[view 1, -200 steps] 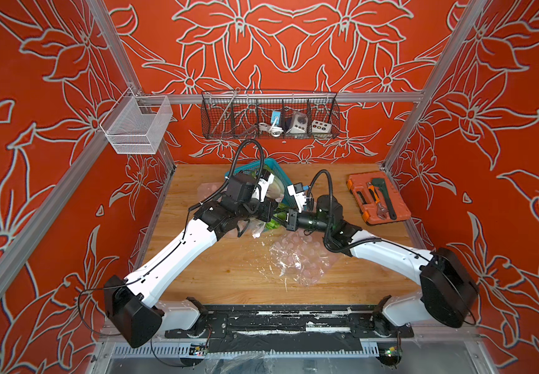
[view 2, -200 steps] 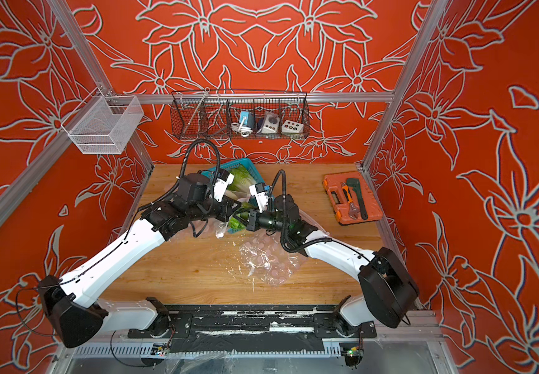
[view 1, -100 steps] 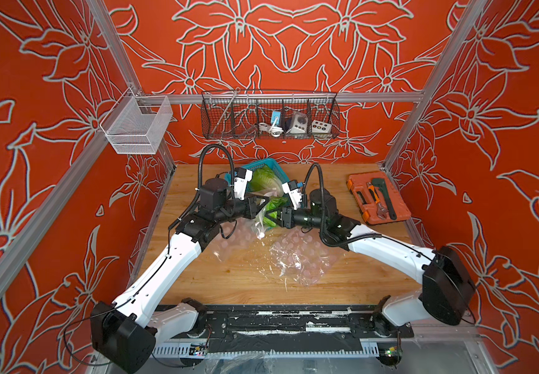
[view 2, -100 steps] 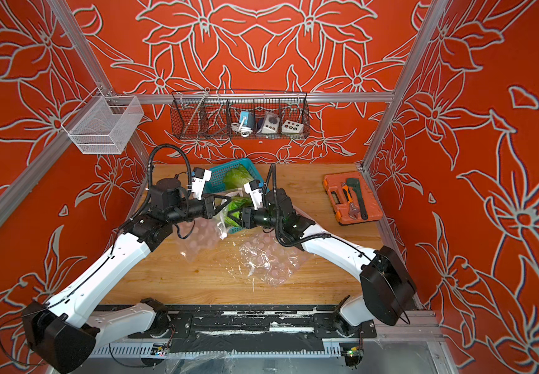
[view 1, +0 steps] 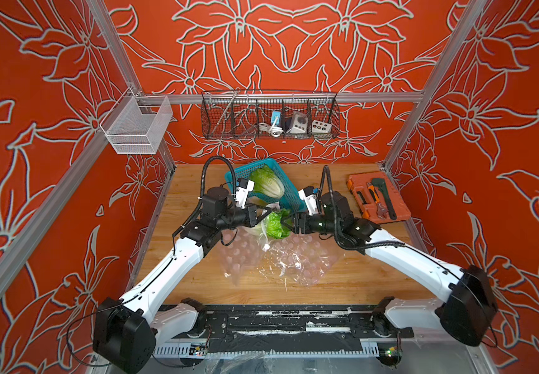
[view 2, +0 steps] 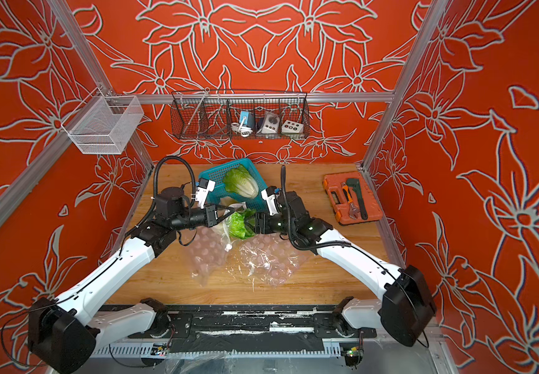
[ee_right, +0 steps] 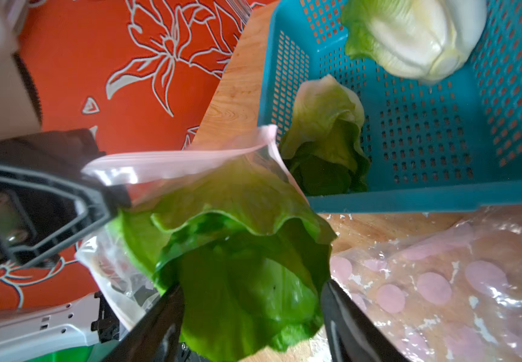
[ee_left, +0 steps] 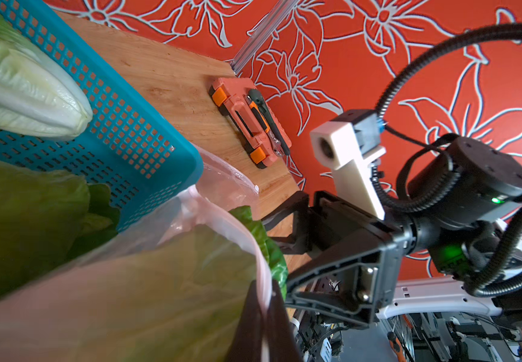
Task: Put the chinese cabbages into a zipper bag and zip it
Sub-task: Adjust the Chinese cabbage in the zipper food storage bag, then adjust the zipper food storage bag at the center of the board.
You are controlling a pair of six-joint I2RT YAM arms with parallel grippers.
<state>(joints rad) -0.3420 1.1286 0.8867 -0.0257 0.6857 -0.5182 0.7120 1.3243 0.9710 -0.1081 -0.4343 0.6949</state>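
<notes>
Three chinese cabbages [ee_right: 410,34], one basket [ee_right: 425,131]

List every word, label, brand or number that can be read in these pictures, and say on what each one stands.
None can be read.
Any marks on the small devices in the wire basket are too small to tell.
The orange tool case shows no readable lettering in any view.

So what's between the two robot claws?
A leafy cabbage, sticking out of the zipper bag that the left gripper pinches. Both top views show it.
</notes>
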